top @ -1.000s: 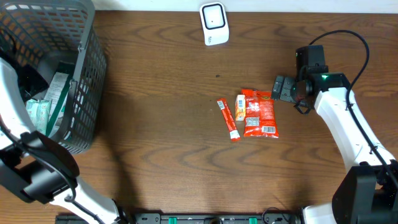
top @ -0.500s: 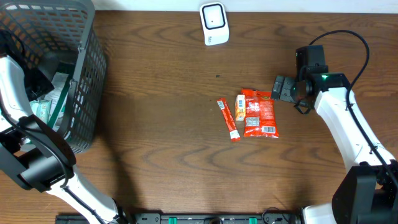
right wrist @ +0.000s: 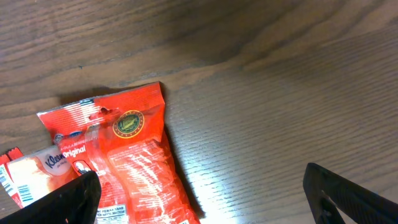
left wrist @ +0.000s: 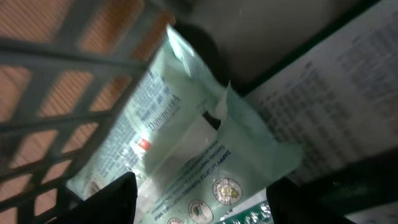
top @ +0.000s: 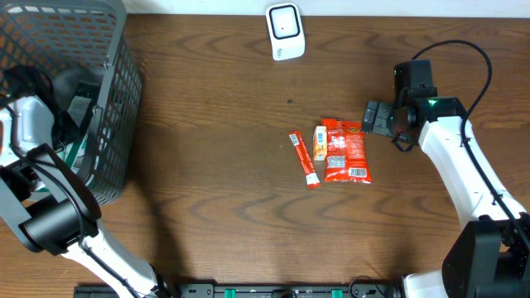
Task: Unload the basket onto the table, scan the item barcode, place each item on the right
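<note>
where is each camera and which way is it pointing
Overhead: fixed above the table, looking straight down on the basket, scanner and red packet; left arm and right arm show.
Left wrist: inside the basket, facing a pale green packet and the mesh wall; the left fingers show at the bottom edge.
Right wrist: low over the table, facing the red packet's top end; the right fingers show in the bottom corners.
Shared: overhead and right wrist both show the red packet.

The wooden table (top: 215,124) bears a grey basket (top: 116,124), white scanner (top: 285,31), red pouch (top: 348,153), small packet (top: 320,142) and stick sachet (top: 304,159).
</note>
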Tool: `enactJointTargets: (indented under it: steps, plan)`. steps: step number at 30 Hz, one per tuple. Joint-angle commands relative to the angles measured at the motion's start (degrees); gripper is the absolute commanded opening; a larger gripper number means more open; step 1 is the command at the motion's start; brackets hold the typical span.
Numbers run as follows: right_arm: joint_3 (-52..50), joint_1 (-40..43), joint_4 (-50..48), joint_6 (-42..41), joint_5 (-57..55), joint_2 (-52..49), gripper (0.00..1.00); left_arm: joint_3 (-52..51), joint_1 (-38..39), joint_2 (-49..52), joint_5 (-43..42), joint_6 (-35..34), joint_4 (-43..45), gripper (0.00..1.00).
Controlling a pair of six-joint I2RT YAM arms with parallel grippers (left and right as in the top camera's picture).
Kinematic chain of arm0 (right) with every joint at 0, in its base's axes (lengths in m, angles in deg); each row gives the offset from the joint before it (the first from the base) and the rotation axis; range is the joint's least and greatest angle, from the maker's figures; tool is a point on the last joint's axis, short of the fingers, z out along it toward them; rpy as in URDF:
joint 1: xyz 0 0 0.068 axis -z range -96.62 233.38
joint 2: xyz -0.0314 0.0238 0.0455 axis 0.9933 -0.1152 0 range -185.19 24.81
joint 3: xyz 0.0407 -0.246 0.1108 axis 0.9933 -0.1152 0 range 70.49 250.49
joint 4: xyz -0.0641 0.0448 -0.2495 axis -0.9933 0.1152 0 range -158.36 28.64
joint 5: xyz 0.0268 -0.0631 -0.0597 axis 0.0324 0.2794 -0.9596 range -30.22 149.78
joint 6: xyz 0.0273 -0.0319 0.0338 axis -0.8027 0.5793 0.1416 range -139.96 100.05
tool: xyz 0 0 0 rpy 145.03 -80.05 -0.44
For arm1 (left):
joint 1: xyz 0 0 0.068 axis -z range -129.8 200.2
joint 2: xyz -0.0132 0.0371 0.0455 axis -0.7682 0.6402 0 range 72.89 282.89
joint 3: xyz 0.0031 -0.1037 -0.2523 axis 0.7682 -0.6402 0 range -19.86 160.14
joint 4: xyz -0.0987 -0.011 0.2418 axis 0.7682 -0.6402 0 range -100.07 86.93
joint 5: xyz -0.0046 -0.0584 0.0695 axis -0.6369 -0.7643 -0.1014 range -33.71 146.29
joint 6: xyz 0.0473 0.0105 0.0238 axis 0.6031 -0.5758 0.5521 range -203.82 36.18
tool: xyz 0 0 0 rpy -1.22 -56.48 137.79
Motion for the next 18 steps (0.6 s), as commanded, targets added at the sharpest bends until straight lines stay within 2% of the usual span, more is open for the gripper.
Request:
enactJointTargets:
  steps: [1,6,11,14,16,17,18]
  plan:
    - [0.5,0.0,0.0,-0.2,-0.6,0.1,0.99,-3.6,-0.2,1.0,2.6,1.4,3.0,0.68]
    - [0.5,0.0,0.0,-0.2,-0.6,0.1,0.99,-6.8,-0.2,1.0,2.6,1.4,5.9,0.67]
    - [0.5,0.0,0.0,-0.2,-0.6,0.1,0.99,-7.3,-0.2,1.0,2.6,1.4,6.3,0.45]
    - [0.5,0.0,0.0,-0.2,-0.6,0.1,0.99,-7.3,-0.2,1.0,2.6,1.4,6.0,0.4]
    - [0.5,0.0,0.0,-0.2,-0.6,0.1,0.99,-7.3,-0.2,1.0,2.6,1.4,6.0,0.23]
    - [0.5,0.0,0.0,-0.2,-0.6,0.1,0.99,-7.3,-0.2,1.0,2.6,1.4,6.1,0.09]
    - [0.5,0.0,0.0,-0.2,-0.6,0.1,0.99,-7.1,-0.2,0.9,2.6,1.4,6.1,0.07]
